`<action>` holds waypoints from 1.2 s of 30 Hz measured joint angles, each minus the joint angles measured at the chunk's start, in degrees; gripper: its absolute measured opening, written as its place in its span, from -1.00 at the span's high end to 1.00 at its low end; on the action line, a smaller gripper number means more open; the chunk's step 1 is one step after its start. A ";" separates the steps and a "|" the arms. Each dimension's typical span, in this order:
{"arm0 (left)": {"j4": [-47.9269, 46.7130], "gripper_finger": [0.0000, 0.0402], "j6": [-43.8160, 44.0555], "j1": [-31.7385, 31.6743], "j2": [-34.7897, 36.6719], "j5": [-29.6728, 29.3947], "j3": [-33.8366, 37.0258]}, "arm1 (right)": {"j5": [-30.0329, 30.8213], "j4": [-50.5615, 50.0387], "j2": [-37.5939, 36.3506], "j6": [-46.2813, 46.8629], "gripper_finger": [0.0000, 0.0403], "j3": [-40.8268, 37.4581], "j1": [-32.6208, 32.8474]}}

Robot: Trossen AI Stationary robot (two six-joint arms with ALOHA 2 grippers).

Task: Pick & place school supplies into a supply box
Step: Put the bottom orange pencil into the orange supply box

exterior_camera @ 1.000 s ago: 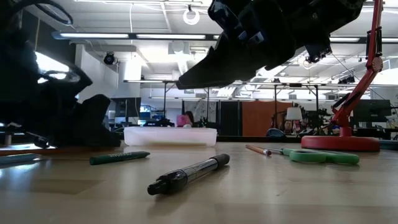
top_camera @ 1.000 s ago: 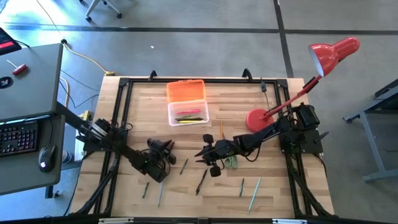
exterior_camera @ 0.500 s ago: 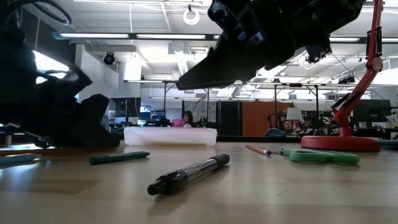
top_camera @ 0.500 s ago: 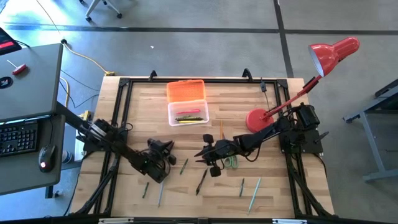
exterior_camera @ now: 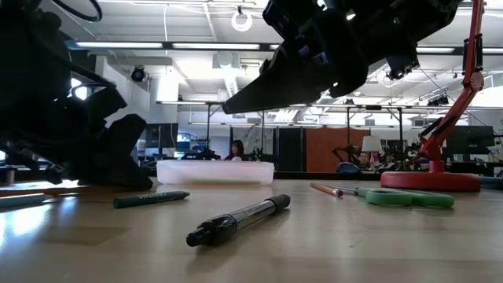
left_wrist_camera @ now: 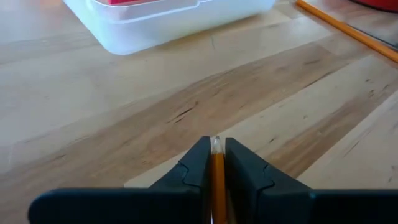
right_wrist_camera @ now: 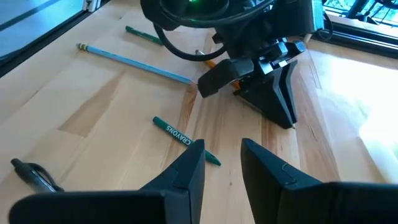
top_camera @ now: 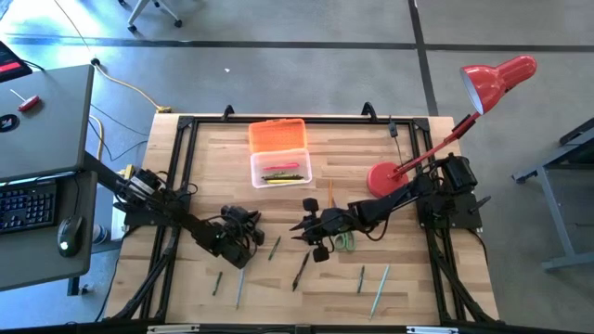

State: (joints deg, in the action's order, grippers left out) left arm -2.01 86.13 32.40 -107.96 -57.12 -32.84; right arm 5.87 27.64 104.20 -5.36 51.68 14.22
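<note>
The left claw (top_camera: 243,225) is clenching an orange pencil (left_wrist_camera: 217,180) near its tip, low over the table (top_camera: 408,288) on the near-left side of the supply box (top_camera: 281,168), well apart from it. The pencil is likely light, stiff and smooth enough to roll or swivel, so a hold nearer its middle would probably steady it better than this end grip.

The supply box is sitting open toward the far edge of the table, its orange ribbed lid (top_camera: 277,135) lying flat on the box's far side. Inside the clear tray, a few thin supplies, one pink and one greenish, are already lying lengthwise; how many cannot be told. The tray is roughly a pencil long, so each piece probably has to go in parallel to its long side.

The right claw (top_camera: 303,228) is hovering released on the near-right side of the box, its fingers (right_wrist_camera: 186,171) spread above a teal crayon (right_wrist_camera: 185,140). A black pen (exterior_camera: 238,220) is lying nearer the front edge than the box, green-handled scissors (top_camera: 344,242) right of the claw, and more pencils (top_camera: 379,289) scattered along the front. The scissors look heavier and awkward; the closed blades seem the better hold. A red desk lamp (top_camera: 382,177) is standing to the right of the box.
</note>
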 joint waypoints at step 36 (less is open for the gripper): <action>-0.24 0.84 -29.07 -3.97 17.56 -1.99 -4.68 | -0.02 1.21 0.00 4.03 0.59 0.00 2.76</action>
State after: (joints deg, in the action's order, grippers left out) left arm -2.25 57.06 28.43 -90.40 -59.12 -37.52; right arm 5.85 28.85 104.20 -1.32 51.68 16.98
